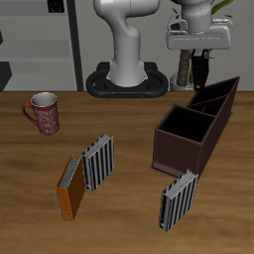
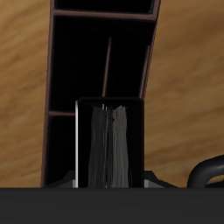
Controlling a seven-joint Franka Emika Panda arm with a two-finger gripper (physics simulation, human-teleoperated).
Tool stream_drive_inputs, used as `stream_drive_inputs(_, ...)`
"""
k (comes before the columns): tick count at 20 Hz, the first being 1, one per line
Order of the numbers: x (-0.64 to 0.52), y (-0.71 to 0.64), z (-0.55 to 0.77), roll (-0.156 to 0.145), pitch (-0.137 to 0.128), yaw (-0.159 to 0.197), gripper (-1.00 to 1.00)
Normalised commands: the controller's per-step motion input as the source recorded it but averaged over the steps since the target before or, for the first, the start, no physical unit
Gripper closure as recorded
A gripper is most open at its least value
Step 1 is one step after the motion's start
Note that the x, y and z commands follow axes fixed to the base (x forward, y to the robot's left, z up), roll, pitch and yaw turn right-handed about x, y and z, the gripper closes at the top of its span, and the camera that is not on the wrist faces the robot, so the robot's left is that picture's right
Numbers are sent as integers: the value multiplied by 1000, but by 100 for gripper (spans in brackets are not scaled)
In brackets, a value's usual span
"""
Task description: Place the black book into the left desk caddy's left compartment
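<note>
Gripper [image 1: 199,62] pinches black book [image 1: 199,69], held upright in air above back end of caddy [image 1: 189,139]. Book lifted and carried over; left to do: line up w/ left compartment, lower, let go. Wrist view: book's page edge [image 2: 108,144] straight over dark compartments [image 2: 101,52], dividers clear. Exterior view alone shows mug [image 1: 44,112], orange book [image 1: 69,190], two striped books [image 1: 97,162] [image 1: 178,201] on table [image 1: 127,233].
</note>
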Motion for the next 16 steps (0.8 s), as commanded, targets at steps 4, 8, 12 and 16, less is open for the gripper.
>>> stream_drive_inputs(4, -226, 189, -125, 58, 44, -27, 100)
stream_drive_inputs(8, -176, 125, -30, 42, -24, 14, 100)
stream_drive_inputs(12, -51, 125, -169, 37, 29, 2, 100)
stream_drive_inputs(16, -8, 130, -211, 22, 32, 1, 100)
